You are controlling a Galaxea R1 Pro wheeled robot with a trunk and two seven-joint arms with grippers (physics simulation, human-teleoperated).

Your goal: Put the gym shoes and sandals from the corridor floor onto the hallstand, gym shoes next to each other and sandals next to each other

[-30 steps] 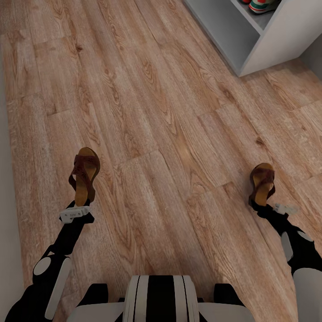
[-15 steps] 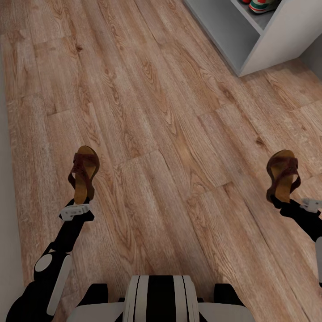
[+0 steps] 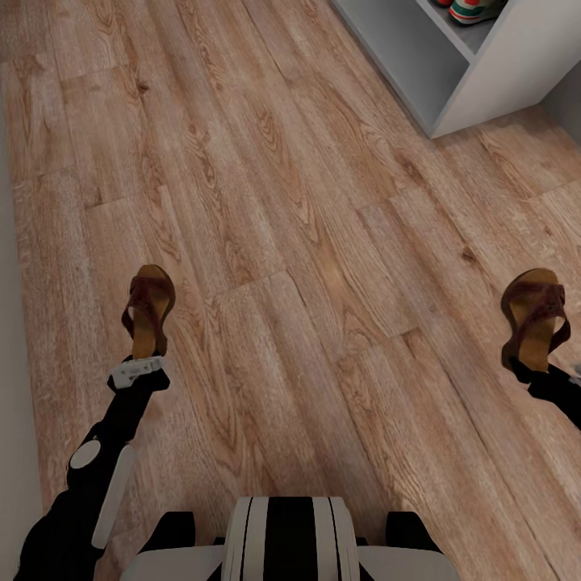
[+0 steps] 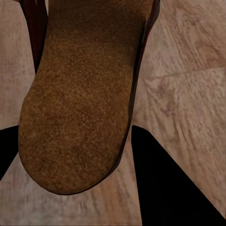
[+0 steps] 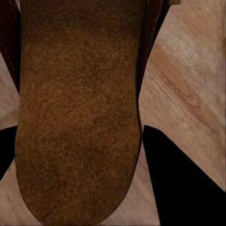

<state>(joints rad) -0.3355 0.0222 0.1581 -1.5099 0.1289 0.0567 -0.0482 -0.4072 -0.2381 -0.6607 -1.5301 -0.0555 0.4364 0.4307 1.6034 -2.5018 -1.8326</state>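
**Both sandals lifted, right arm swinging outward**

My right end effector (image 3: 539, 373) has carried its dark brown strapped sandal (image 3: 535, 317) to the frame's right edge, clamped at the heel. The left end effector (image 3: 139, 369) grips the other sandal (image 3: 148, 311) lower left. The grey-white hallstand (image 3: 452, 77) sits upper right.

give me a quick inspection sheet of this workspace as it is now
surface: wood-plank corridor floor.
job's things: left sandal held at its heel end by the left hand; right sandal held by the right hand; a gym shoe sits on a shelf of the hallstand.
clutter: nothing seen.
grippers: both hands shut on sandals, footbeds close to the wrist cameras.
cables: nothing seen.
surroundings: grey wall strip beside the left arm.
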